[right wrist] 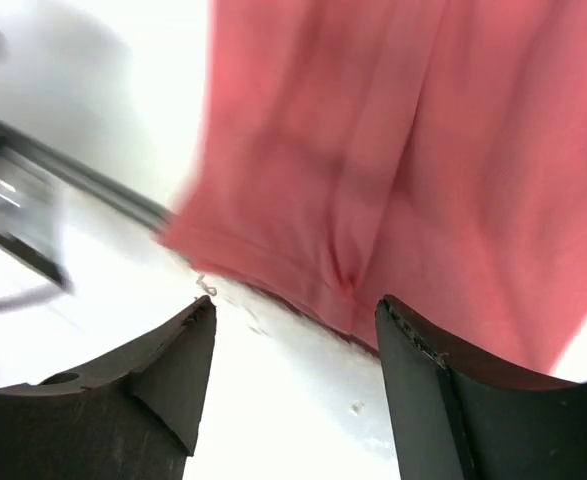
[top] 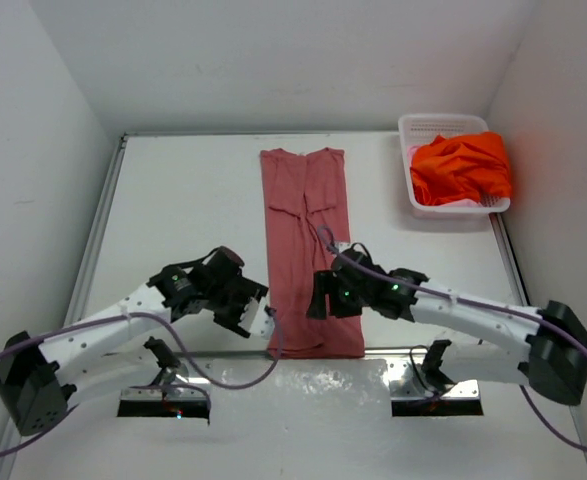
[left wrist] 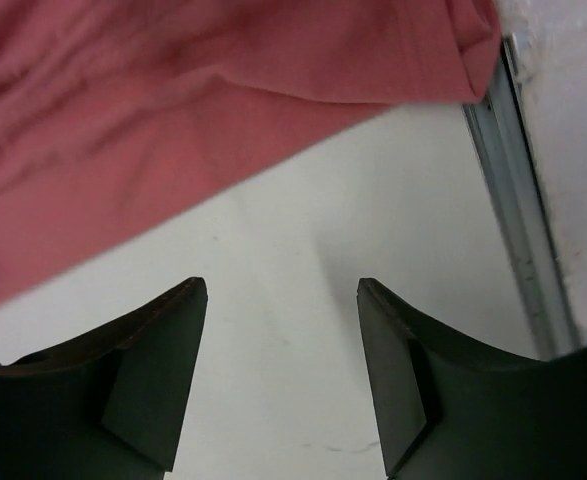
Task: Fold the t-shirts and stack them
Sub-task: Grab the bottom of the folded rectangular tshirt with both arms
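Left wrist view: the left gripper (left wrist: 281, 292) gapes wide and empty over bare table (left wrist: 303, 230), just beside the rose-red t-shirt (left wrist: 223, 90), a long strip lying mid-worktop. The right gripper (right wrist: 295, 308), equally spread and empty, hovers over its near end. An orange t-shirt (top: 463, 168) fills the white basket (top: 443, 122), far right corner.
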Controlling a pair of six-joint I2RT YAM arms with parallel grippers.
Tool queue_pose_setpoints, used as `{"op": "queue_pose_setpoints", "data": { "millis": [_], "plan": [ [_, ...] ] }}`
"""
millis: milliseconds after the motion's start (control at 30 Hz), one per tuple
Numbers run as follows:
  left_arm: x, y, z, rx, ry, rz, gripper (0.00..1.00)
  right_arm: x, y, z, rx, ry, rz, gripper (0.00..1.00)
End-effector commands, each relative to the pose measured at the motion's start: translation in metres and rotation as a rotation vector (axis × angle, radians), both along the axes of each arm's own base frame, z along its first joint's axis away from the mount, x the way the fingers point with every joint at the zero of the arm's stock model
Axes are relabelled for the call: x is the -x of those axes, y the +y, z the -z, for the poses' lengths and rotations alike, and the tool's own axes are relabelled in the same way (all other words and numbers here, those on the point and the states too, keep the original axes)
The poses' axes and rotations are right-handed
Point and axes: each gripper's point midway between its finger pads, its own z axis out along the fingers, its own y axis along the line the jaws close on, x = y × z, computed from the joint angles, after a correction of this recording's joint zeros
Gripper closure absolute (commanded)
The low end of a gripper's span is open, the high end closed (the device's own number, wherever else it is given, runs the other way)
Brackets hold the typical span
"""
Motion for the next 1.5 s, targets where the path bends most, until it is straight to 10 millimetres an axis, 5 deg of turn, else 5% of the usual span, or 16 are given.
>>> {"op": "queue_pose_setpoints", "data": {
  "millis": [0, 167, 400, 833, 967, 1033, 1167, 1300, 1467],
  "plan": [
    [0.007, -0.012, -0.006, 0.031, -0.207, 0.355, 0.40, -0.009, -0.038, -0.013, 0.110, -0.034, 0.049, 0.37],
    [0.036, -0.046, 0.011, 0.080, -0.214, 0.597, 0.44, 0.007, -0.079, 0.015, 0.116, 0.054, 0.135, 0.37],
    [0.078, -0.049, 0.058, 0.027, -0.254, 0.797, 0.45, 0.020, -0.104, 0.036, 0.155, 0.085, 0.177, 0.39],
    [0.087, -0.071, 0.070, 0.057, -0.229, 0.764, 0.46, 0.045, -0.097, 0.064, 0.058, 0.179, 0.169, 0.48],
    [0.095, -0.072, 0.072, 0.075, -0.187, 0.770, 0.59, 0.038, -0.088, 0.065, 0.015, 0.166, 0.175, 0.54],
    [0.096, -0.078, 0.069, 0.100, -0.187, 0.768, 0.65, 0.036, -0.084, 0.065, -0.001, 0.167, 0.173, 0.67],
    [0.093, -0.093, 0.059, 0.160, -0.180, 0.699, 1.00, 0.031, -0.076, 0.057, -0.022, 0.152, 0.155, 1.00],
    [0.070, -0.101, 0.036, 0.165, -0.168, 0.534, 1.00, 0.005, -0.072, 0.025, -0.015, 0.044, 0.163, 1.00],
    [0.017, -0.109, -0.029, 0.245, -0.108, 0.325, 1.00, -0.045, -0.067, -0.023, 0.011, -0.062, 0.177, 1.00]
  ]
}}
